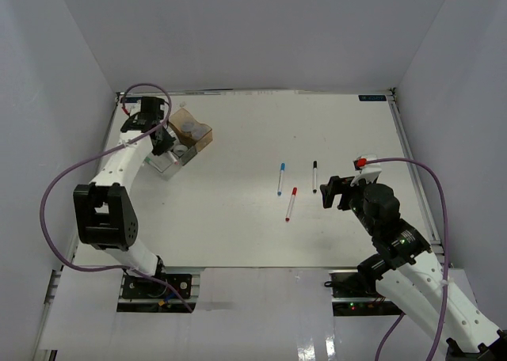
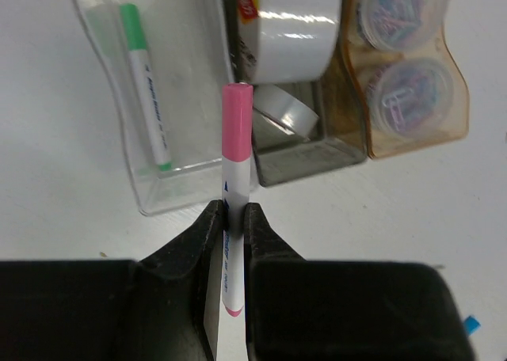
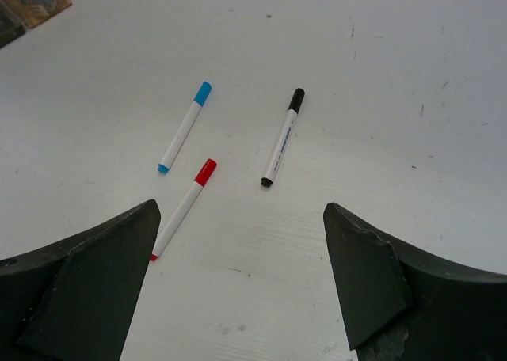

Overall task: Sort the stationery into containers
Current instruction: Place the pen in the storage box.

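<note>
The left gripper (image 2: pixel 232 218) is closed on the pink marker (image 2: pixel 236 139), pinching the white barrel near its lower end, so that the pink cap points away from the fingers toward the containers (image 1: pixel 186 139). These stand near the far left corner of the worktop (image 1: pixel 238 234). In the left wrist view the cap lies over the wall between two compartments; how high above them it hangs cannot be told.

To the left of the cap, the clear box (image 2: pixel 170 191) holds the green marker (image 2: pixel 146 92), lying lengthwise with its cap at the far end. The middle compartment holds the silvery tape ring (image 2: pixel 297 28), standing on edge, and the small clear tape roll (image 2: pixel 285 112) tilted just in front of it. The amber box (image 2: pixel 412 143) on the right holds the two round tubs (image 2: pixel 400 100), one behind the other, both filled with small coloured clips.

The right gripper (image 3: pixel 242 218) hangs with its fingers spread wide and nothing between them, toward the right edge of the worktop. Beyond it, near the middle of the worktop, lie the blue marker (image 3: pixel 184 137), the red marker (image 3: pixel 184 207) and the black marker (image 3: pixel 283 137), close together but apart.
</note>
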`<state>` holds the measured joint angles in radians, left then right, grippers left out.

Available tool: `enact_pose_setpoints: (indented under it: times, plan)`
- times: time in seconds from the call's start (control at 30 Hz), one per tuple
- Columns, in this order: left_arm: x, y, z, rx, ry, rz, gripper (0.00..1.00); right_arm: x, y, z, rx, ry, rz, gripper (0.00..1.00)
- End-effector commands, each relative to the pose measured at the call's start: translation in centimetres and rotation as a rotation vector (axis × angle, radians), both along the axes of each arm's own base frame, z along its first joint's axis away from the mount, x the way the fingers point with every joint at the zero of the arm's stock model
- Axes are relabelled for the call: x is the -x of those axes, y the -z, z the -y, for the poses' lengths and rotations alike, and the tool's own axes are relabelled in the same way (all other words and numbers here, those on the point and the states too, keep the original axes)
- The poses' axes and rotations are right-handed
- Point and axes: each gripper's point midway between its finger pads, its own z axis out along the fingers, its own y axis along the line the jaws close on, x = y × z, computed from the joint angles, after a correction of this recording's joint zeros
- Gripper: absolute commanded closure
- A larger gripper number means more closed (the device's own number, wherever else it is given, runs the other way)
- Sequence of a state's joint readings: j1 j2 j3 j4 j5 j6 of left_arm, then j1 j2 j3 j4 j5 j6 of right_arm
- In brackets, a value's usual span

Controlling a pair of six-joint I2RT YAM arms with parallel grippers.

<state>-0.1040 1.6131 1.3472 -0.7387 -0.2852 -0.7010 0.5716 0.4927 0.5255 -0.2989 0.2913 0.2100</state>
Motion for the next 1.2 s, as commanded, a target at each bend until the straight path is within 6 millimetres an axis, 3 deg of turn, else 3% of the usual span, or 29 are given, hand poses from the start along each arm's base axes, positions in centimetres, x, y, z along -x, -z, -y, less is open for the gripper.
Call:
enact_pose_setpoints:
  times: [0.0,0.1,0.13,0.2,0.43,0.6,0.83,0.9,0.93,1.17]
  plan:
    - [-0.4,-0.1,-1.4,0.032,0.015,0.000,0.93,-0.2,-0.5,0.0,-0.020,0.008,0.016,0.10]
    - [-1.5,0.5,-2.6,0.050,-0.009,-0.004,0.92,-0.1,-0.6,0.0,-0.021,0.007,0.019,0.10]
    - [-1.6,0.8,-4.5,0.057,-0.052,-0.005,0.92,-0.1,-0.6,0.0,-0.022,0.010,0.020,0.10]
    - [-2.2,1.4,-5.7,0.071,-0.084,-0.015,0.92,-0.1,-0.6,0.0,-0.023,0.007,0.018,0.10]
    - [-3.4,2.7,-7.4,0.091,-0.114,-0.027,0.89,-0.1,-0.7,0.1,-0.025,0.010,0.026,0.10]
    - [-4.1,3.3,-7.4,0.099,-0.104,-0.026,0.84,-0.1,-0.6,0.0,-0.025,0.006,0.020,0.10]
    - [-4.0,3.4,-7.1,0.113,-0.104,-0.026,0.61,-0.1,-0.6,0.0,-0.023,0.009,0.020,0.10]
    - [-3.9,2.5,-7.1,0.110,-0.100,-0.005,0.55,-0.1,-0.5,0.0,-0.021,0.009,0.016,0.10]
    - [-3.7,2.4,-7.2,0.104,-0.102,-0.004,0.46,-0.1,-0.5,0.0,-0.020,0.007,0.016,0.10]
    - [-2.7,-0.6,-5.9,0.145,-0.048,0.066,0.31,-0.1,-0.2,-0.1,-0.020,0.002,0.008,0.10]
